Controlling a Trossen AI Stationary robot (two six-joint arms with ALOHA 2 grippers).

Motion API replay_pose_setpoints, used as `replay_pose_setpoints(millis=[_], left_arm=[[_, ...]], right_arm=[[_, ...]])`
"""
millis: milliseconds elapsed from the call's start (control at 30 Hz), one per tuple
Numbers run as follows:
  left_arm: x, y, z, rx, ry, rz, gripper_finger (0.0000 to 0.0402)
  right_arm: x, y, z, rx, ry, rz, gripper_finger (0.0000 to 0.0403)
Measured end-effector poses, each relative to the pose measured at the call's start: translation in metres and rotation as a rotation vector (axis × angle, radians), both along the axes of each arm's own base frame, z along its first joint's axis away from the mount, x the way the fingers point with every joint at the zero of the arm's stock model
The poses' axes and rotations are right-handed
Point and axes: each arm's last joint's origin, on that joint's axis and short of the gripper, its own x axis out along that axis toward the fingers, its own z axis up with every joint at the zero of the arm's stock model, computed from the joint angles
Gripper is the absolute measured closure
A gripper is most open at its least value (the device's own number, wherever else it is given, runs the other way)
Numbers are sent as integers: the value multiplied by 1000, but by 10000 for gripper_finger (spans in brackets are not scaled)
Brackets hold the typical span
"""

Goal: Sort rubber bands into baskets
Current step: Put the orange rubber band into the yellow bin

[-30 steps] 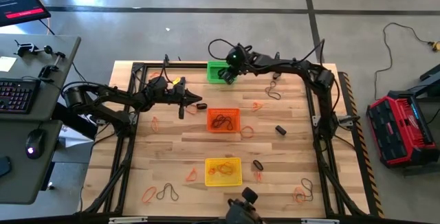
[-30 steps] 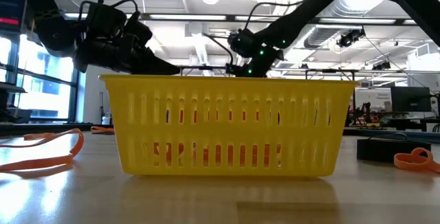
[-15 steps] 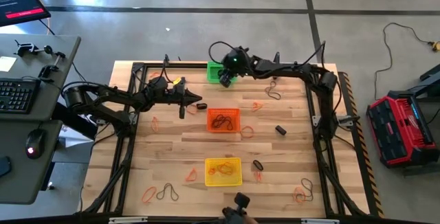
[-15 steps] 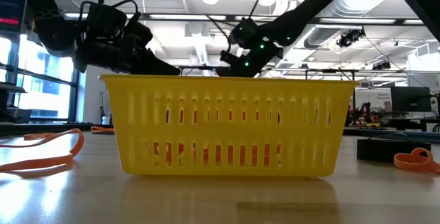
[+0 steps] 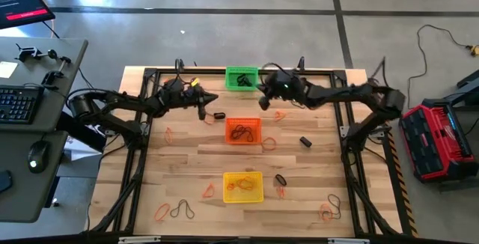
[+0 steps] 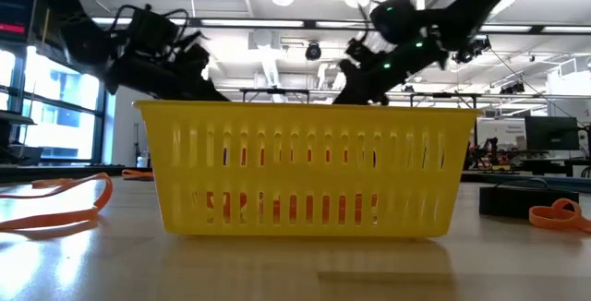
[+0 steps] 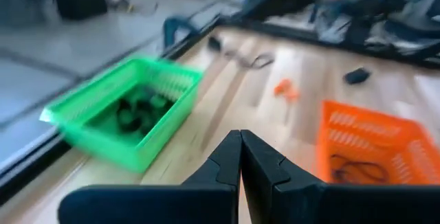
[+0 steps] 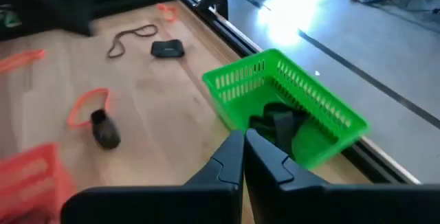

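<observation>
Three baskets stand in a row down the table's middle: green (image 5: 241,78) at the far edge, orange (image 5: 243,131), and yellow (image 5: 243,186) nearest. Thick black rubber bands (image 8: 275,124) lie in the green basket (image 8: 289,107), and a thin dark band (image 7: 354,169) lies in the orange one. My left gripper (image 5: 201,112) hovers shut, left of the green basket, beside a thick black band (image 5: 218,114) on the table. My right gripper (image 5: 263,102) hovers shut, just right of and nearer than the green basket. Neither has anything between its fingers (image 7: 240,152) (image 8: 244,145).
Loose bands lie scattered on the wood: orange ones (image 5: 281,114) (image 5: 268,144) (image 5: 169,134) (image 5: 209,191), thin dark ones (image 5: 298,98) (image 5: 182,210), thick black ones (image 5: 305,141) (image 5: 281,179). A black frame (image 5: 150,72) borders the table. A desk with a keyboard (image 5: 19,102) stands to the left.
My right gripper has drawn back from over the green basket toward the table's right and near side, and its arm has folded back. My left gripper has shifted a little toward the far edge and turned.
</observation>
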Motion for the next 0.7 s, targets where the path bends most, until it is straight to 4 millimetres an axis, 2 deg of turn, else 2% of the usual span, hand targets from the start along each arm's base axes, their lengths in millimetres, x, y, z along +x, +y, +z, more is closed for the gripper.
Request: replay_pose_setpoints(millis=[200, 433, 700], left_arm=[[1, 31, 9, -136, 245, 133, 401], [-16, 61, 34, -175, 603, 367, 401], [-48, 88, 56, -262, 743, 572, 402]], right_arm=[[-23, 24, -6, 0, -39, -17, 403], [-33, 31, -16, 13, -26, -46, 403], [-33, 31, -15, 8, -42, -46, 403]])
